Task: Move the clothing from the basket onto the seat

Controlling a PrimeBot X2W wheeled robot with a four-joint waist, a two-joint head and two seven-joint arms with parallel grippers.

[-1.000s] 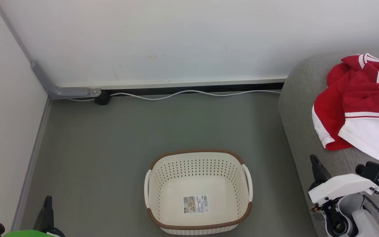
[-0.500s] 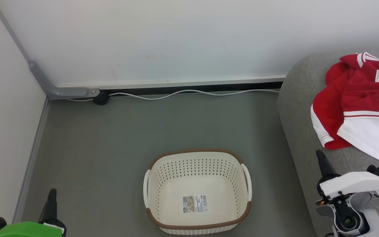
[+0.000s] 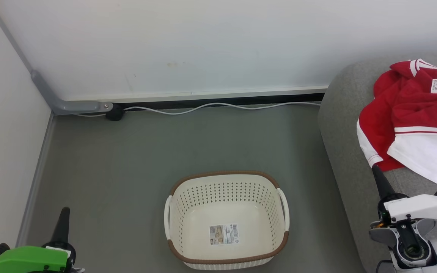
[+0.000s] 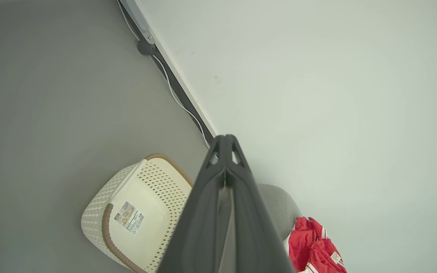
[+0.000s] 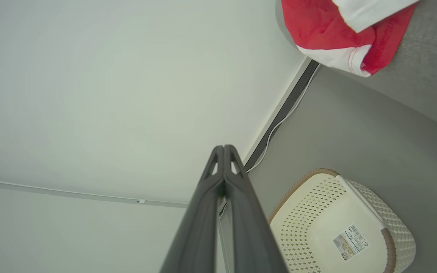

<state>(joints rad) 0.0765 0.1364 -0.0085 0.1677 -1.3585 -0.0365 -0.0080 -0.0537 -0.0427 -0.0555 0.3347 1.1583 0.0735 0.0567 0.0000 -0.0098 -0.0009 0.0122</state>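
Red-and-white clothing (image 3: 412,117) is recorded heaped on the grey seat (image 3: 345,151) at the right, well apart from the cream basket (image 3: 224,174) set on the floor (image 3: 139,151), its bottom sticker (image 3: 224,234) exposed; left gripper (image 3: 65,209) and right gripper (image 3: 375,169) are each held with fingers pressed together.

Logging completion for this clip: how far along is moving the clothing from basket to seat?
Done: the basket holds only its sticker; the clothing lies on the seat. In hand: nothing, the left pincer and right pincer are shut, empty. Left: seemingly nothing to move.
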